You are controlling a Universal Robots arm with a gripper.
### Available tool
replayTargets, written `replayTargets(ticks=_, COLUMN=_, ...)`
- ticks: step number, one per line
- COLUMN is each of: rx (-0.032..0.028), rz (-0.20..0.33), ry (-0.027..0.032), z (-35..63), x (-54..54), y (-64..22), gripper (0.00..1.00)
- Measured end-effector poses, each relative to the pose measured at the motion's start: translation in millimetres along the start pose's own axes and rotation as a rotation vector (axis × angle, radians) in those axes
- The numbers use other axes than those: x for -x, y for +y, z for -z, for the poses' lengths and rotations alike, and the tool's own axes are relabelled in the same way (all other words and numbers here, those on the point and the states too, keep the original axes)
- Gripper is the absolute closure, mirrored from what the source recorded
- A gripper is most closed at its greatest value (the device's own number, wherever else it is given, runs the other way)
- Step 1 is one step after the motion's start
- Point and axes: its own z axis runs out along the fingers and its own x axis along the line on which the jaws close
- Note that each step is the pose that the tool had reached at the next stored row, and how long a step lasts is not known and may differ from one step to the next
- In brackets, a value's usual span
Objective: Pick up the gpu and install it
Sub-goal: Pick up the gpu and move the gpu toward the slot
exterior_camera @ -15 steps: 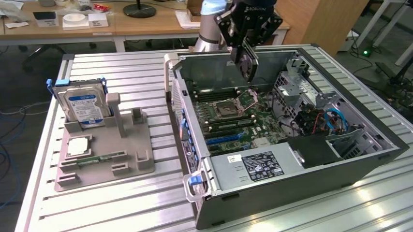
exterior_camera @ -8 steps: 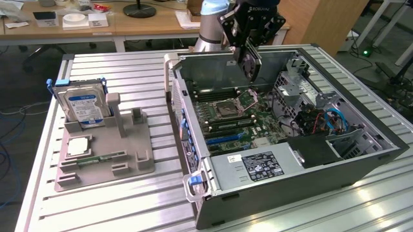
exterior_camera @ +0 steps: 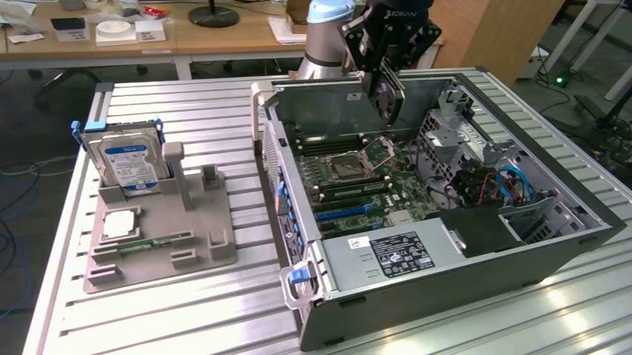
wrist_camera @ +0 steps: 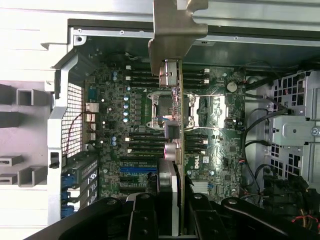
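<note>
From where I stand, the hand (exterior_camera: 383, 72) is pinched on the gpu (exterior_camera: 387, 103), its fingers closed against the card's two flat faces near the upper edge. The card hangs upright, on edge, over the open computer case (exterior_camera: 553, 244), which lies on its side on the slatted table (exterior_camera: 177, 325). It is above the motherboard (exterior_camera: 365, 185) near the processor socket and, as far as I can tell, clear of the board and not seated in any slot. Looking down from the wrist, the card is a thin line running away from the fingers (wrist_camera: 145, 210), with its silvery bracket (wrist_camera: 172, 25) at the far end, toward the case wall. Off to the exterior view's left, well apart from the case, the grey holder (exterior_camera: 197, 244) carries the hard drive (exterior_camera: 126, 159) standing upright and the small memory stick (exterior_camera: 153, 242) standing on its long edge. I'd judge the card light and stiff, easy to carry but fragile: the board could flex or crack if twisted, and small parts on its faces would not take a knock. A grip across the faces near the top edge, away from the contact edge below, looks the sensible hold. The bracket seems the sturdiest part.
</note>
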Motion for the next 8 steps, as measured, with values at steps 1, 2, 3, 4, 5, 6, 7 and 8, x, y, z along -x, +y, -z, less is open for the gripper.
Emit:
replayTargets(ticks=1, rx=0.0, rz=0.0, ry=0.0, z=0.0, x=0.7, y=0.0, gripper=0.72)
replayTargets(ticks=2, rx=0.0, rz=0.0, ry=0.0, z=0.0, x=1.5, y=0.0, gripper=0.72)
replayTargets(ticks=3, rx=0.0, rz=0.0, ry=0.0, z=-0.1, x=2.3, y=0.0, gripper=0.72)
replayTargets(ticks=4, rx=0.0, rz=0.0, ry=0.0, z=-0.1, x=3.0, y=0.0, gripper=0.72)
replayTargets(ticks=5, rx=0.0, rz=0.0, ry=0.0, z=-0.1, x=3.8, y=0.0, gripper=0.72)
replayTargets(ticks=6, rx=0.0001, rz=0.0, ry=0.0, z=-0.1, x=4.6, y=0.0, gripper=0.72)
replayTargets(ticks=7, rx=0.0, rz=0.0, ry=0.0, z=-0.1, x=5.4, y=0.0, gripper=0.72)
replayTargets(ticks=8, rx=0.0, rz=0.0, ry=0.0, z=-0.1, x=6.3, y=0.0, gripper=0.72)
